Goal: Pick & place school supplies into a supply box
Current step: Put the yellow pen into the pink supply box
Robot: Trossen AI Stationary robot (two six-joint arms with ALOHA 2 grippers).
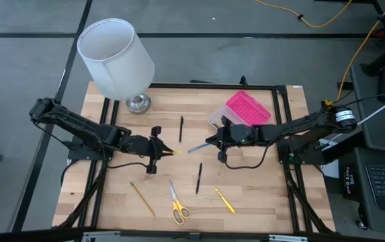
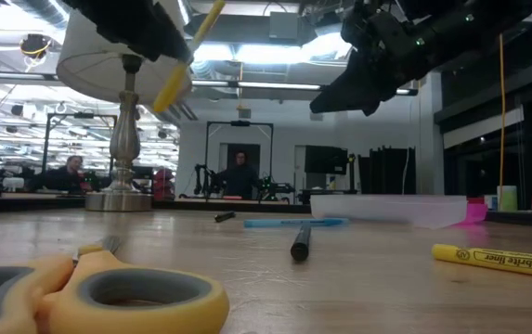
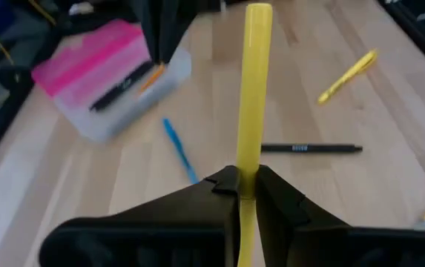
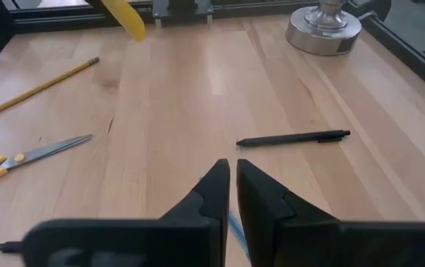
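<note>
With my left gripper [image 3: 247,191] clamped low on a light, stiff, slippery yellow highlighter [image 3: 255,89] held aloft left of the supply box [image 1: 242,113], my near-closed right gripper [image 4: 232,178] hovers empty above the blue pen [image 1: 196,148].

A: Path to the supply box [image 1: 242,111]?
B: Right gripper [image 1: 209,141] hangs just beside it, blue pen [image 1: 196,148] below. Lamp [image 1: 116,59] fills the far-left corner; near-left board [image 1: 91,202] holds a pencil.
</note>
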